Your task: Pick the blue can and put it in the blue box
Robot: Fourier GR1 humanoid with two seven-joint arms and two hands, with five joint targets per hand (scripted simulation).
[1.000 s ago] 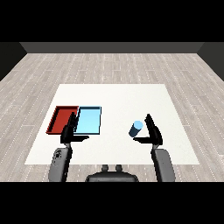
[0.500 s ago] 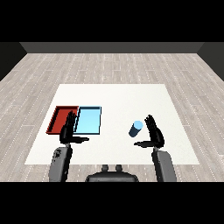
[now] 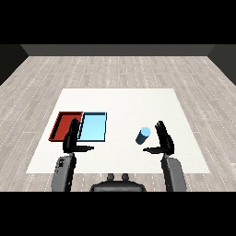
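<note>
One head view looks down and forward across the table (image 3: 124,99).

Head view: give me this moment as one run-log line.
phase: pre-grasp | blue can: on table, not held | right hand: open, beside can | left hand: open, idle | light blue tray: no can in it

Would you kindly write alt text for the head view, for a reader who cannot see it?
A blue can stands upright on a white table, just left of the open right robot hand, which does not hold it. Further left, a red tray and a light blue tray sit side by side, the open left robot hand at their near edge.
</note>
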